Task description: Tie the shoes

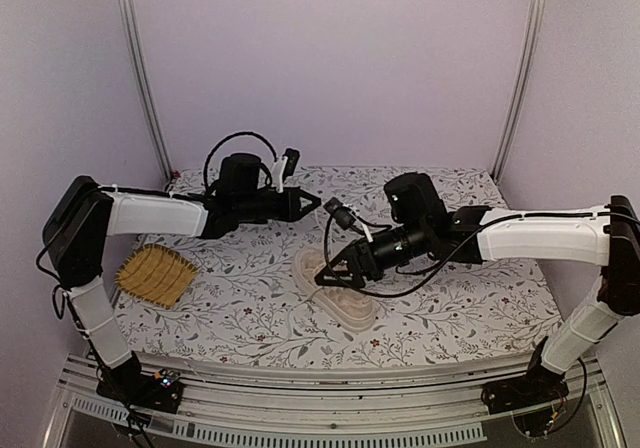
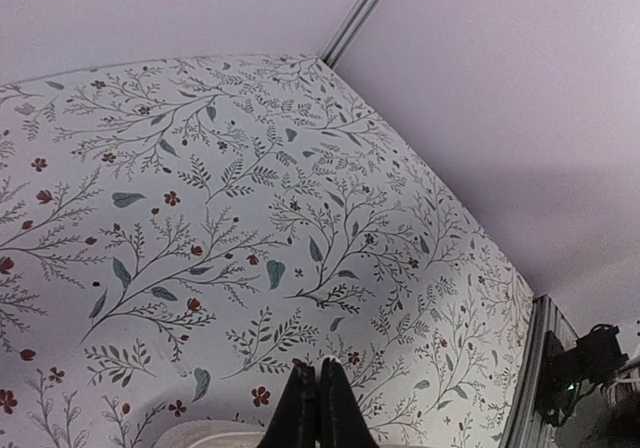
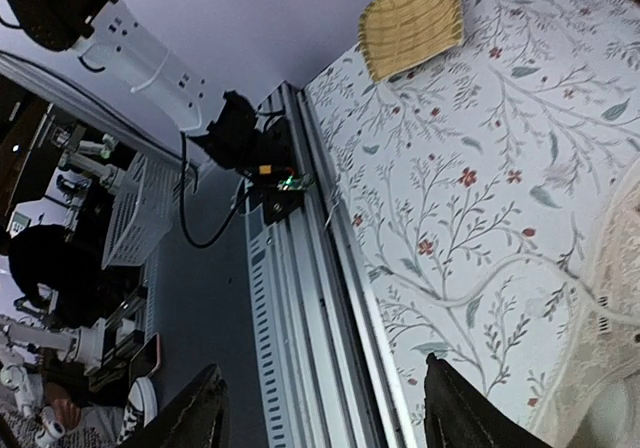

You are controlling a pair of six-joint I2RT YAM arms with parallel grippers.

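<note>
The cream sneaker (image 1: 338,290) lies on the floral cloth at mid table, toe toward the near right. Its mesh side fills the right edge of the right wrist view (image 3: 612,298). One pale lace (image 3: 478,280) trails loose from it across the cloth. My right gripper (image 1: 337,273) hovers well above the shoe's laced top, jaws wide open and empty; its fingers (image 3: 200,413) frame the table's near rail. My left gripper (image 1: 312,203) is raised behind the shoe, shut, with a small pale lace end pinched at its fingertips (image 2: 305,383). A pale shoe edge (image 2: 205,434) shows below it.
A flat yellow woven mat (image 1: 156,276) lies at the left of the table, also in the right wrist view (image 3: 412,20). The metal rail (image 1: 320,393) runs along the near edge. Lilac walls close in the back and sides.
</note>
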